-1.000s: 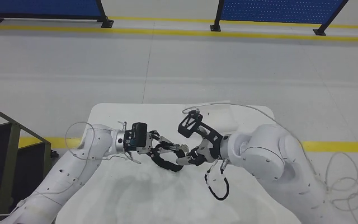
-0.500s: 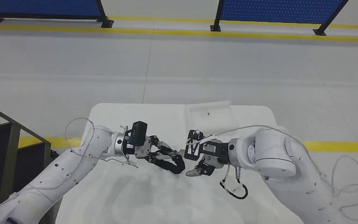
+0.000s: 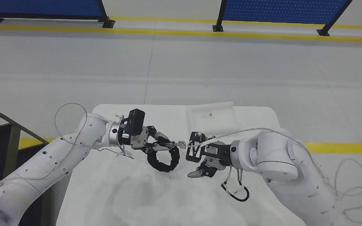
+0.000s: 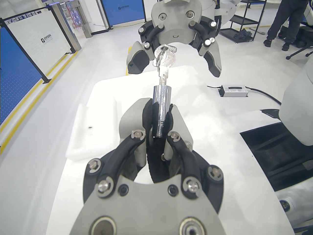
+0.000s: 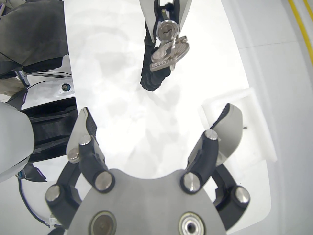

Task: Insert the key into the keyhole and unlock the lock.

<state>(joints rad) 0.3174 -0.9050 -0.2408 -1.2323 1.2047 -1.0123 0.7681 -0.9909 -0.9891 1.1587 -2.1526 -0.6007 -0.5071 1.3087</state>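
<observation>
The left hand [image 4: 160, 116] is clenched on the chrome lock cylinder [image 4: 161, 97], its long axis aimed at the released right hand [image 5: 156, 116]; silver keys [image 4: 165, 58] stick out at its end.

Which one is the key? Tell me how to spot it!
Look above the white table, where the left gripper is shut on a shiny metal lock with a black cable loop. The key sticks out of the lock's end, pointing at the open right gripper. Unlike the smooth round lock, it has a flat, dotted head.
</observation>
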